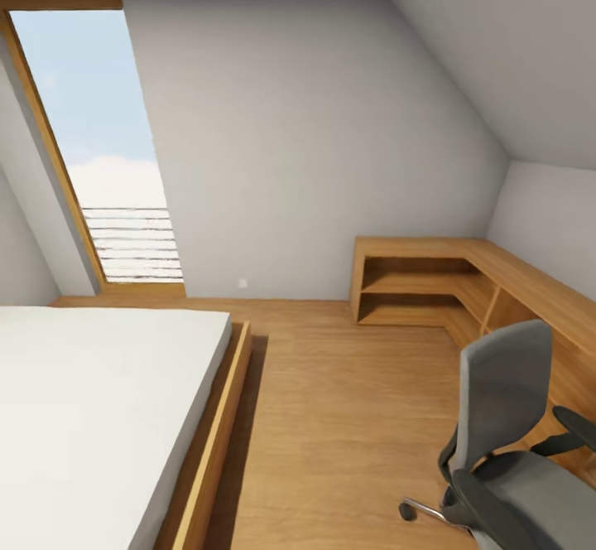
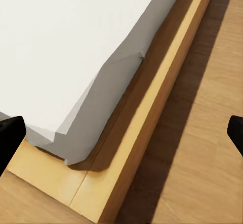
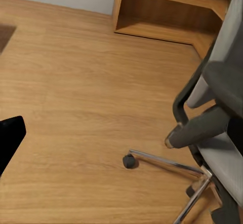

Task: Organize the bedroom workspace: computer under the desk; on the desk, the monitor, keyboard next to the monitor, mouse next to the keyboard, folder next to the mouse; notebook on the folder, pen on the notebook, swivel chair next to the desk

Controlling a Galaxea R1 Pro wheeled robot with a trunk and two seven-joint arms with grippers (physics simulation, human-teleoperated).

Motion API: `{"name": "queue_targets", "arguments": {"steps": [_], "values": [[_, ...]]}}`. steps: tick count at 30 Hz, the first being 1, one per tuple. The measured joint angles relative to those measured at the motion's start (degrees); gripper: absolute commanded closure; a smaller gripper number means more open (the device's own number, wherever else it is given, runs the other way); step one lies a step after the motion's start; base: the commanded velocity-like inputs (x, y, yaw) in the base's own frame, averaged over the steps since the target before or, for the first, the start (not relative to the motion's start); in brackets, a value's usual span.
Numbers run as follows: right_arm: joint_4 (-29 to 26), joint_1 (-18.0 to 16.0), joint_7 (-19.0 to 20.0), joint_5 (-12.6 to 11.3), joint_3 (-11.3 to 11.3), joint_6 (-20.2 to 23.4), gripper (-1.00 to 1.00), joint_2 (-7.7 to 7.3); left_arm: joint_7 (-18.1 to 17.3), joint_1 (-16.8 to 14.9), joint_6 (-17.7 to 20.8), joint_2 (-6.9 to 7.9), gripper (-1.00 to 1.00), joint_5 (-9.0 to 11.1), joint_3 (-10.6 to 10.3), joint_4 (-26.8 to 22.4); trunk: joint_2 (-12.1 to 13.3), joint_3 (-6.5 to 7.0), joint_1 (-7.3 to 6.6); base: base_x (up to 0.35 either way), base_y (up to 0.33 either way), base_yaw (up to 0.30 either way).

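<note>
- Head view has the swivel chair (image 1: 505, 442) at the lower right, on the wooden floor (image 1: 348, 417), close by the low wooden shelf unit (image 1: 430, 285) that runs along the right wall.
- Seat looks bare from this angle; no blue folder can be made out on it.
- Right wrist view looks down on the chair's armrest (image 3: 200, 127) and chrome base (image 3: 167, 164), so the right arm is clearly the nearer one.
- Right claw (image 3: 121, 138): only dark finger (image 3: 10, 135) edges at the frame sides, spread wide apart, nothing held.
- Left claw (image 2: 121, 135) hangs over the bed (image 2: 76, 46) corner, wide open too, well apart from the chair.
- Likely next: turn right toward the chair.
</note>
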Motion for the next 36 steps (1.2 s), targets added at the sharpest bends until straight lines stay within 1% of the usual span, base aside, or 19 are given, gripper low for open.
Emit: {"name": "queue_targets", "arguments": {"steps": [20, 36], "values": [[0.05, 0.0, 0.11, 0.32, 0.14, 0.0, -1.0, -0.35, -0.01, 0.0, 0.0, -0.03, -1.0, 0.0, -0.01, 0.0, 0.0, 0.0, 0.0, 0.322, 0.0, 0.003], [0.1, 0.0, 0.1, 0.37, 0.15, 0.01, -1.0, -0.29, -0.01, 0.0, 0.0, -0.04, -1.0, 0.0, -0.02, 0.0, 0.0, 0.0, 0.0, 0.327, 0.0, 0.0]]}}
